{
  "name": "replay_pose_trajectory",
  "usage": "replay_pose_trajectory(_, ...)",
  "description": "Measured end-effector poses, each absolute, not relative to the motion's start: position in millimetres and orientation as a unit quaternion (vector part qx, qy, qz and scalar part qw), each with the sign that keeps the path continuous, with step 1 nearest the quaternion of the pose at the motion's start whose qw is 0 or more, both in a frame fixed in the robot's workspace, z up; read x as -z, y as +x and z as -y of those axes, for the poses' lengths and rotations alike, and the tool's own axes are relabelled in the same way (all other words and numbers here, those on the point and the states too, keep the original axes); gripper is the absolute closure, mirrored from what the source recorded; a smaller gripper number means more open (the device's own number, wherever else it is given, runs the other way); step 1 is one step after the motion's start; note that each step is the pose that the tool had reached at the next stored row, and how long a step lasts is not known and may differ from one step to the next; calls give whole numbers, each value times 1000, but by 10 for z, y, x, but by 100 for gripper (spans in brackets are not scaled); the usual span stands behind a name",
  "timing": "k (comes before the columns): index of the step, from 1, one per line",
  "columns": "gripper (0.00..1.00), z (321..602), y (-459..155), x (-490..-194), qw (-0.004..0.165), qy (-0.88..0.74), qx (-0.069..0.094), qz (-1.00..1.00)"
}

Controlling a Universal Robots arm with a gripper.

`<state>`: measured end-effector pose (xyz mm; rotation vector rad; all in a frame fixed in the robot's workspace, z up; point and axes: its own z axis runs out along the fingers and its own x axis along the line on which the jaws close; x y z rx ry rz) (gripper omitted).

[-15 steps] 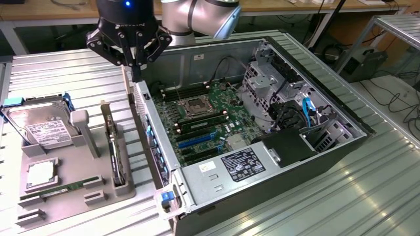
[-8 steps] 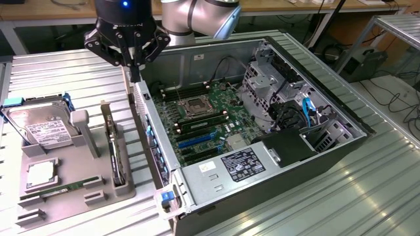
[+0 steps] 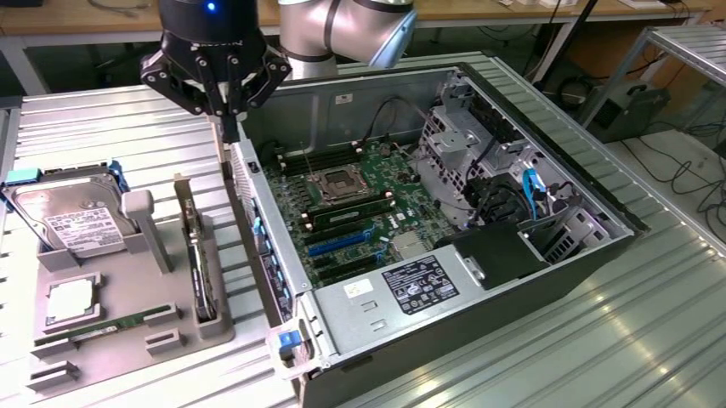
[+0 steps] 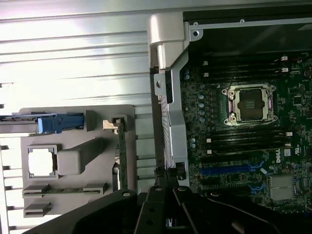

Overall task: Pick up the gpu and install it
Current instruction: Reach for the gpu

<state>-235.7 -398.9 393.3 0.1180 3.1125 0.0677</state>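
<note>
- Our gripper (image 3: 230, 129) hangs over the side wall of the open computer case (image 3: 511, 306), at the corner nearest the tray. Its jaws are pressed together with nothing between them.
- The graphics card (image 3: 201, 263) has not been picked up. It stands on its long edge in a slot of the grey tray (image 3: 125, 293), just beside the case on the exterior view's left.
- We think the card is stood upright to leave its top edge free for a pinch from above.
- A hard drive (image 3: 68, 221) and a memory stick (image 3: 102, 327) share the tray.
- The case lies on its side with the panel off, so the motherboard (image 3: 352, 212) and its blue slots (image 3: 340, 242) face up, likely for reaching from above.
</note>
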Motion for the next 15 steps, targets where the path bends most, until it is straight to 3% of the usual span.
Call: replay_pose_trajectory(15,89,3989,-2421,-3933,13,38,-22,-999)
